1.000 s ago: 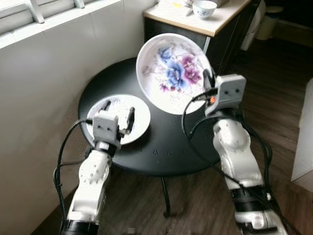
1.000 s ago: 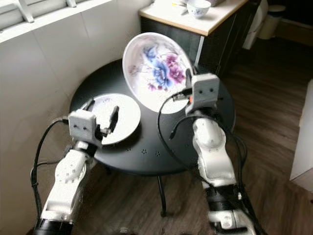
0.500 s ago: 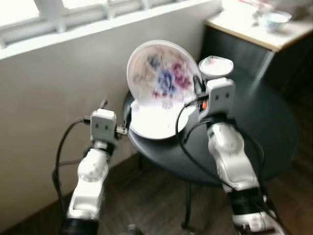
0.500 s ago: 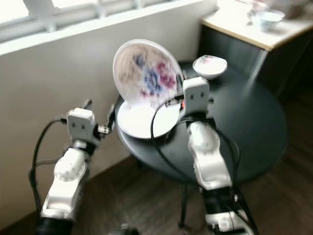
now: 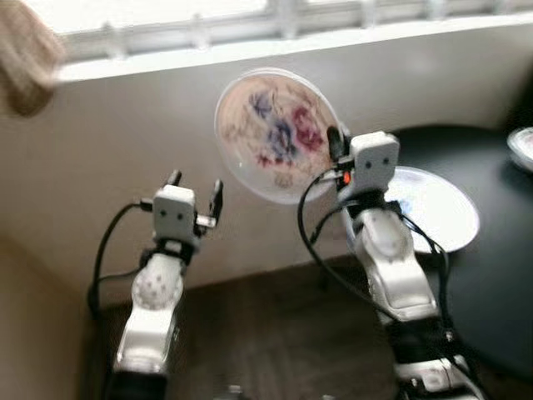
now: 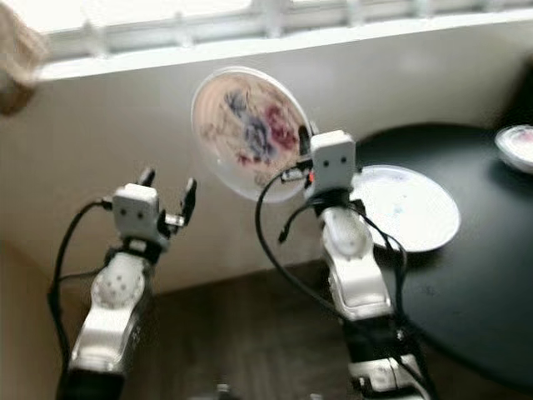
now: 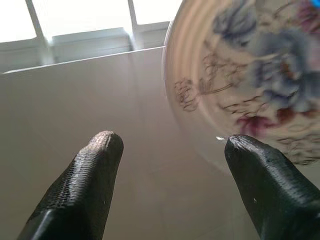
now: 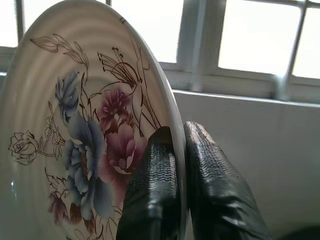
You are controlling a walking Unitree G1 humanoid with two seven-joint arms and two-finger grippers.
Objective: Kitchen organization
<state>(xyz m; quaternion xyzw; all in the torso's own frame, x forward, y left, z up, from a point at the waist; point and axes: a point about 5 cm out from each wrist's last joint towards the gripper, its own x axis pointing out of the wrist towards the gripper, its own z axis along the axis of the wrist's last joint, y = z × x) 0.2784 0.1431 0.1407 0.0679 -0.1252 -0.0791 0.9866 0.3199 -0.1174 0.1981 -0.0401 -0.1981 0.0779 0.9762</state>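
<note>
My right gripper is shut on the rim of a large white plate painted with blue and purple flowers, holding it up on edge in front of the white wall. In the right wrist view the two fingers pinch the plate's rim. My left gripper is open with nothing between its fingertips; in the left wrist view the flowered plate hangs just beyond it. A white plate with a blue pattern lies on the round black table behind my right arm.
A small bowl sits at the table's far right edge. A white wall under a bright window sill stands close ahead. Dark wood floor lies below. A blurred beige shape hangs at upper left.
The camera has swung left, so the table and white plate now sit at the right and the wall fills the front. The flowered plate stays held up in my right gripper.
</note>
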